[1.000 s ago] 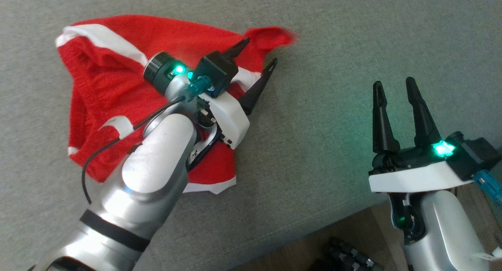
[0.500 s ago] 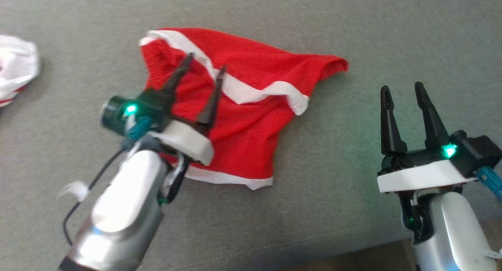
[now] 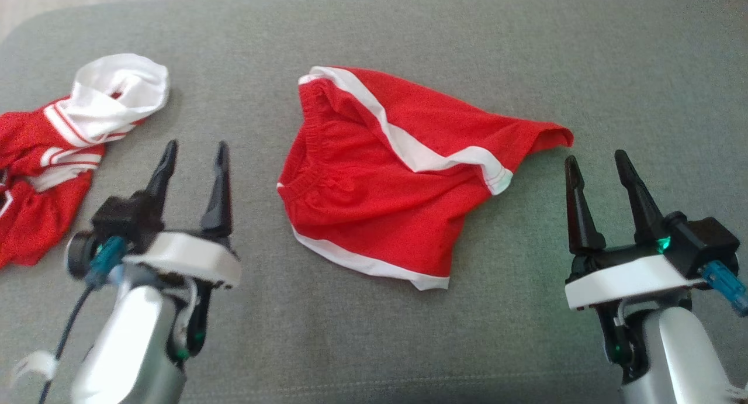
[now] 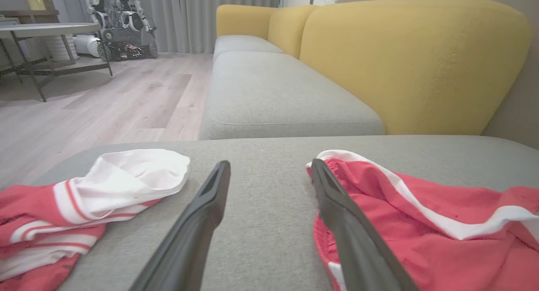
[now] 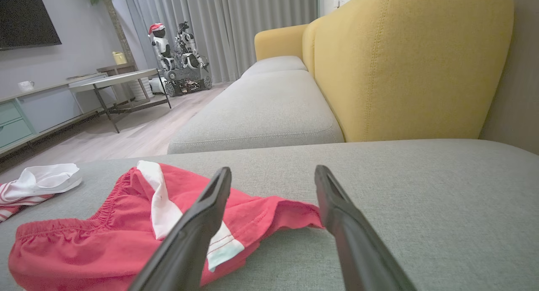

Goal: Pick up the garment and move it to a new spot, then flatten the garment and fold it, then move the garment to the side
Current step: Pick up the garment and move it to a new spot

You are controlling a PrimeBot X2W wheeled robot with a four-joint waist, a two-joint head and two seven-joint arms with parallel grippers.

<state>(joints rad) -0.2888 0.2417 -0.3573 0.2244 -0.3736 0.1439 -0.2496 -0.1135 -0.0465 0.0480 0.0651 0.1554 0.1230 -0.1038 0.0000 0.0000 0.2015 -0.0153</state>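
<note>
Head view: shorts [image 3: 380,205] between left end effector [image 3: 196,147] and right end effector [image 3: 594,156], both spread.

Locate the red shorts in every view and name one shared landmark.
Head view: red shorts at centre.
Left wrist view: red shorts, lower right.
Right wrist view: red shorts, lower left.
Shared landmark: white-and-red garment, left of the shorts in all three.
</note>
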